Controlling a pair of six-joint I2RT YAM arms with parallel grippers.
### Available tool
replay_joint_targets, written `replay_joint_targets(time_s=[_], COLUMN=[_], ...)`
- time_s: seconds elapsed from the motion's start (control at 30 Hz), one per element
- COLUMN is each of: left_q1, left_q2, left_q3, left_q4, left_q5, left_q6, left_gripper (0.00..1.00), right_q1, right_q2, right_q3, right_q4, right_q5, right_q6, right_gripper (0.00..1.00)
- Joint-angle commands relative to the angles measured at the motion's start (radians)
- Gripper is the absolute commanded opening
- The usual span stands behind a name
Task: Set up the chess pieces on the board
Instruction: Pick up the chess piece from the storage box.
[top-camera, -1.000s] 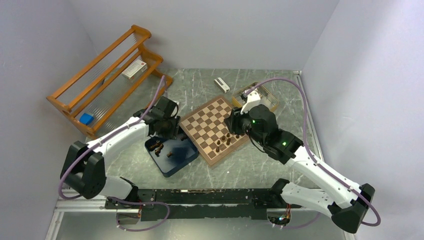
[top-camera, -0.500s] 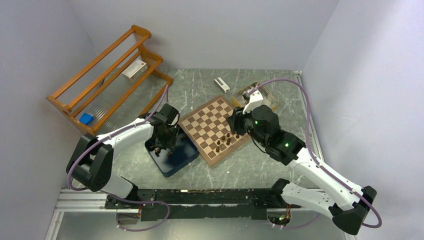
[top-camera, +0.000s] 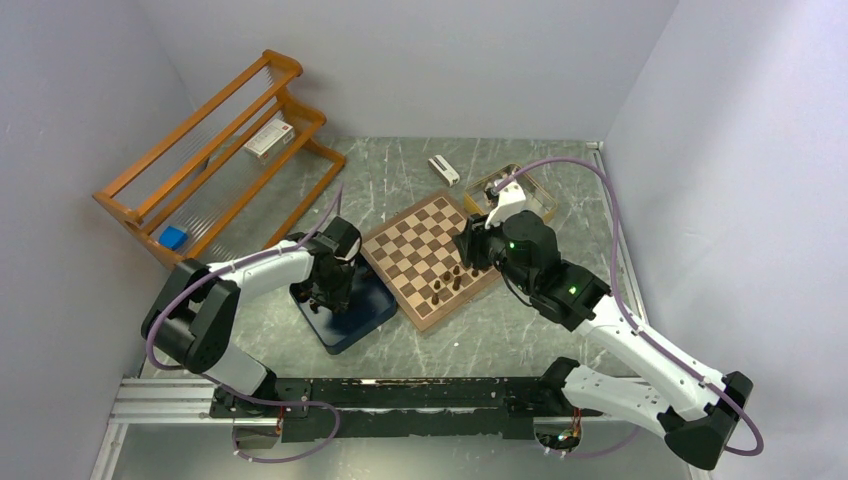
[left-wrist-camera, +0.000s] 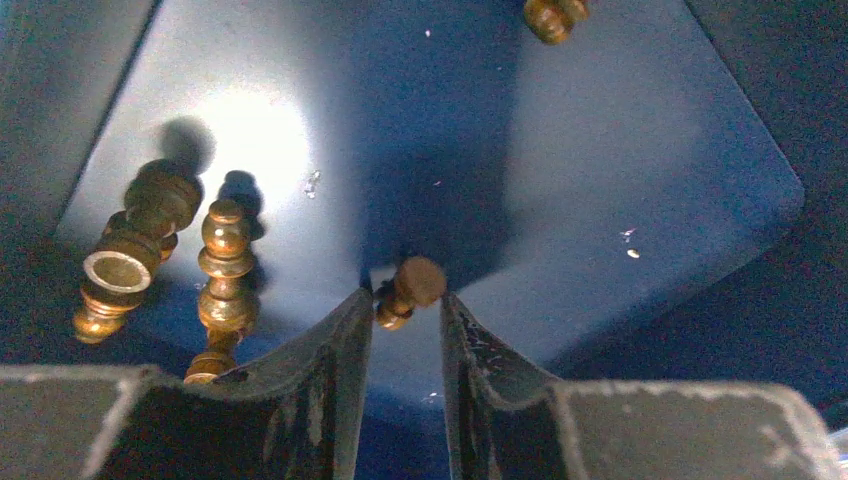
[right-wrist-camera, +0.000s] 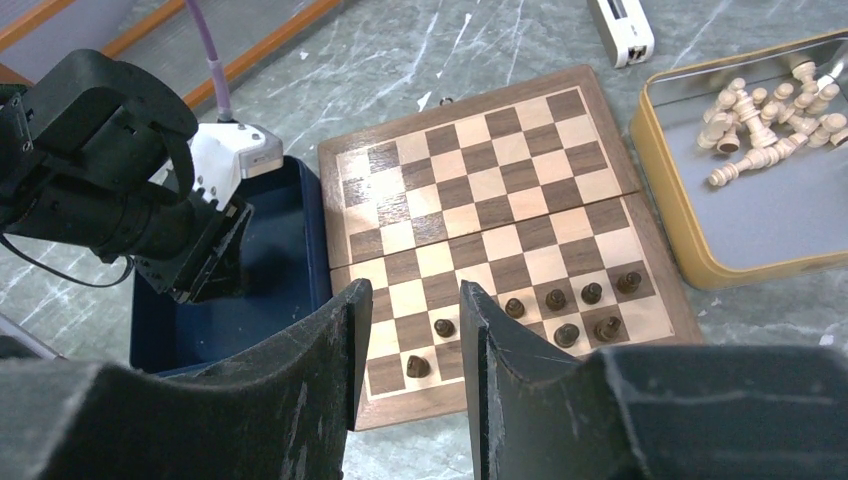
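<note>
Left gripper (left-wrist-camera: 403, 305) sits low inside the dark blue box (left-wrist-camera: 620, 150), jaws narrowly apart around one lying dark brown piece (left-wrist-camera: 408, 290); whether they pinch it is not resolvable. Further chess pieces (left-wrist-camera: 225, 270) lie tumbled just left, overlapping and hard to count. Right gripper (right-wrist-camera: 412, 290) hovers above the board (right-wrist-camera: 480, 190), jaws apart and empty, its fingers hiding part of the near edge. Eight standing pieces (right-wrist-camera: 556, 298), turned and dark, occupy the two near rows. The board lies between box and tin (right-wrist-camera: 655, 150).
</note>
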Motion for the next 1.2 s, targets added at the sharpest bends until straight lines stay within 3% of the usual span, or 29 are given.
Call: replay_joint_targets(time_s=[0.0, 0.23, 0.53, 0.83, 1.17], left_q1=[-0.017, -0.019, -0.019, -0.019, -0.019], left_q2=[0.0, 0.018, 0.029, 0.033, 0.048], left_q3=[-0.004, 0.006, 0.025, 0.027, 0.048], left_q4=[0.038, 0.042, 0.05, 0.062, 0.068], left_q5=[0.015, 0.015, -0.036, -0.043, -0.067], left_q6=[-0.014, 0.0, -0.007, -0.006, -0.007], left_gripper=[0.34, 0.23, 0.35, 0.29, 0.33], right_q1=[-0.002, -0.001, -0.002, -0.003, -0.002], right_q2=[-0.001, -0.002, 0.017, 0.023, 0.028], right_q3=[-0.002, -0.023, -0.03, -0.039, -0.052], right_q4=[0.022, 0.038, 0.043, 0.059, 0.073], right_q5=[0.013, -0.006, -0.038, -0.048, -0.074], right_q6=[-0.008, 0.011, 0.02, 0.021, 0.027], right_gripper=[0.42, 0.42, 0.42, 0.42, 0.42])
